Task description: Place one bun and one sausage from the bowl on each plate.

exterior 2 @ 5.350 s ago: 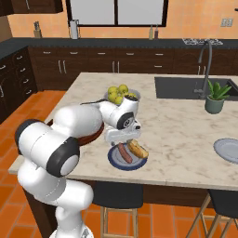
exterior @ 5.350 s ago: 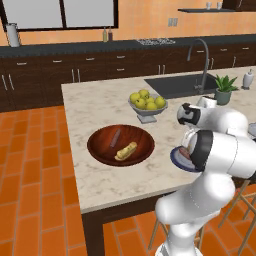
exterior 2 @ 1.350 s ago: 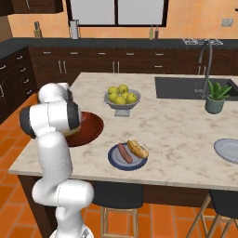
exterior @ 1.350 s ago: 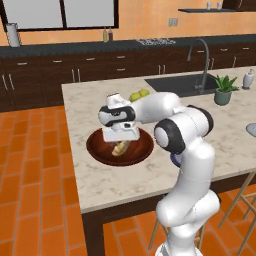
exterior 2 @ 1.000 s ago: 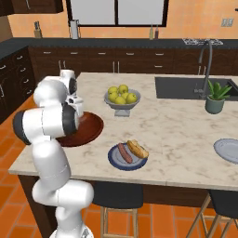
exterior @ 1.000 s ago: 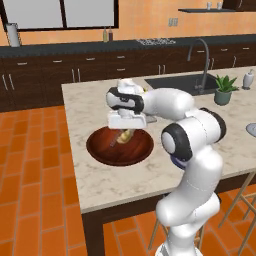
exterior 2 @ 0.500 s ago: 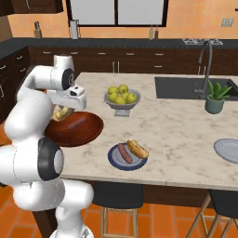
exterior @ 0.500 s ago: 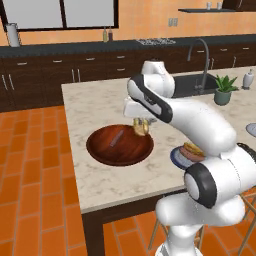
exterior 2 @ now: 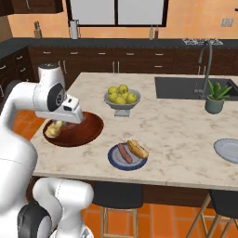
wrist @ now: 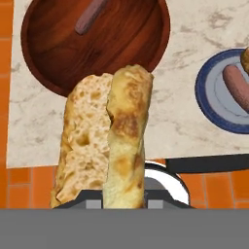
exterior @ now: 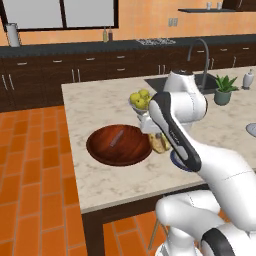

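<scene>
A grey pedestal bowl of yellow-green apples (exterior 2: 121,98) stands mid-bench (exterior 2: 176,125) on the pale marble top. To the right lie a dark sink (exterior 2: 183,87) with a curved tap (exterior 2: 204,65), and a small potted plant (exterior 2: 216,97).

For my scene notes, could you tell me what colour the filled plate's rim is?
Dark navy blue, clearest in the hand view, around the plate.

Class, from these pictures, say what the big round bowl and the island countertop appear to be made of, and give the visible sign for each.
The bowl looks like dark reddish-brown wood with a smooth sheen: faint grain streaks show inside. The countertop looks like polished pale stone, perhaps marble: beige mottling and veins, though a laminate print could look alike.
</scene>
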Tool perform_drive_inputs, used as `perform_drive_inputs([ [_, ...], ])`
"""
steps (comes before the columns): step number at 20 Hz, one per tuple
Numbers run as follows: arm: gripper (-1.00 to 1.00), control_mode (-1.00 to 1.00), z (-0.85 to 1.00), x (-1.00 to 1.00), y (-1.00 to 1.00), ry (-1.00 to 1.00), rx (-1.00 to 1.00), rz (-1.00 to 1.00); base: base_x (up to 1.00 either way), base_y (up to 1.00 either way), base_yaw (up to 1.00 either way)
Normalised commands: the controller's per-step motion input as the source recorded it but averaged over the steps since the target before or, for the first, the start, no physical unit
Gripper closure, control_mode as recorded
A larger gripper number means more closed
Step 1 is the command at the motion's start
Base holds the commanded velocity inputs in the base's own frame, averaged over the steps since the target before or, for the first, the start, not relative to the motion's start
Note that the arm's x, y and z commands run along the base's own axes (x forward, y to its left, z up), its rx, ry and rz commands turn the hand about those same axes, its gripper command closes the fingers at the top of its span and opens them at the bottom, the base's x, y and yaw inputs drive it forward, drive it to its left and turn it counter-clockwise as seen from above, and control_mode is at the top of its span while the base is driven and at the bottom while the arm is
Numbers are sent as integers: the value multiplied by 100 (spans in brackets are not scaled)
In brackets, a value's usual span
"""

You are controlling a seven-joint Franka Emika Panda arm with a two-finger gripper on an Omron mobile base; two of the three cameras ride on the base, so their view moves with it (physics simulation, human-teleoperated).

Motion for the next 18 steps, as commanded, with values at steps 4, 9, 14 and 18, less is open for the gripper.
perform_drive_inputs([
  [4,100,-100,-21,-14,-3,9,-3,0,0,0,0],
  [9,100,-100,0,0,-9,0,0,0,0,0,0],
  [14,100,100,0,0,0,0,0,0,-1,-89,0],
  [18,100,100,0,0,0,0,0,0,0,-100,0],
])
